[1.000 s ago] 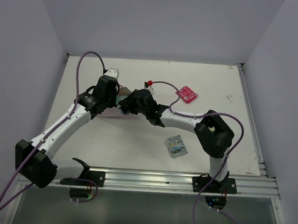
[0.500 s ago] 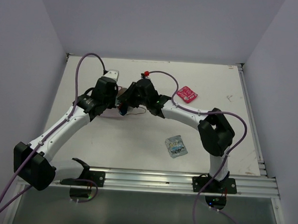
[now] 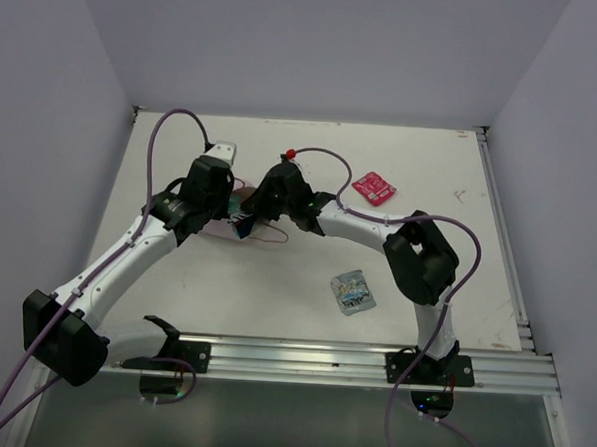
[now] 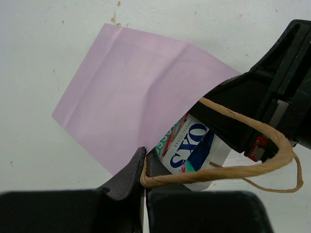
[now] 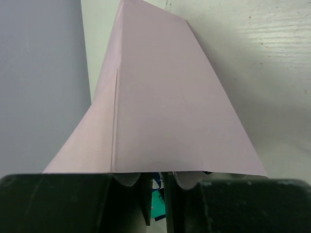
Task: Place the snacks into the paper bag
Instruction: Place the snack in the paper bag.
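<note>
The left jaws were shut, pinching what looked like the lip of the bag right where its handle starts. The bag was held up off the worktop by only that edge (a thin hold on thin paper). If the pinch slipped or tore the lip, the mouth would probably drop shut. In the mouth a blue-and-white packet sat only partly inside, its near end past the lip, so a tilt or tug on the bag might let it slide back out. The handle looped over that packet and up against the right arm's black fingers, so a careless retreat could snag the string and drag the bag along. The right jaws stood at the mouth, nearly together with a narrow gap. Whether they gripped anything could not be told, but if they did hold the packet, backing away would pull it out again. Farther right, the silver packet and the pink-red packet lay loose on the worktop, well apart from the bag, and each would need the mouth held open.
</note>
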`<state>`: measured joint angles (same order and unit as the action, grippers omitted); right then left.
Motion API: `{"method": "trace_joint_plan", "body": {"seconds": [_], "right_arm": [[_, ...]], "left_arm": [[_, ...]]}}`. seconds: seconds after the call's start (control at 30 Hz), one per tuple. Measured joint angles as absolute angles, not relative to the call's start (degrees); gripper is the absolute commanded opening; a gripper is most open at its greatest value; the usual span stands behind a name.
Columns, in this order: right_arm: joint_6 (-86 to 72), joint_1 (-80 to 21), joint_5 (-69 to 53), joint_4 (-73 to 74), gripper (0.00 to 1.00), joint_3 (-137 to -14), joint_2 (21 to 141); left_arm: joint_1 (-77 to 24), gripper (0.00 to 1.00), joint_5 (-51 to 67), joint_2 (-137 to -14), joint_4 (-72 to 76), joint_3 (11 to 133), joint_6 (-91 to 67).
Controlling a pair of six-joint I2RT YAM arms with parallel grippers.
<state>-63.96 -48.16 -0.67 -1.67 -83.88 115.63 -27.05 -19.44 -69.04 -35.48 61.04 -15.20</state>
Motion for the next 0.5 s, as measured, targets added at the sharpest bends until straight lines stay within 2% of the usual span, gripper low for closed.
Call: {"method": "trace_joint_plan", "body": {"seconds": [0.5], "right_arm": [[-61.80, -49.80, 0.75, -9.13, 0.15, -83.79, 115.83]], "left_arm": [[-27.00, 0.00, -16.62, -68.99, -34.83, 61.04, -15.22]]}}
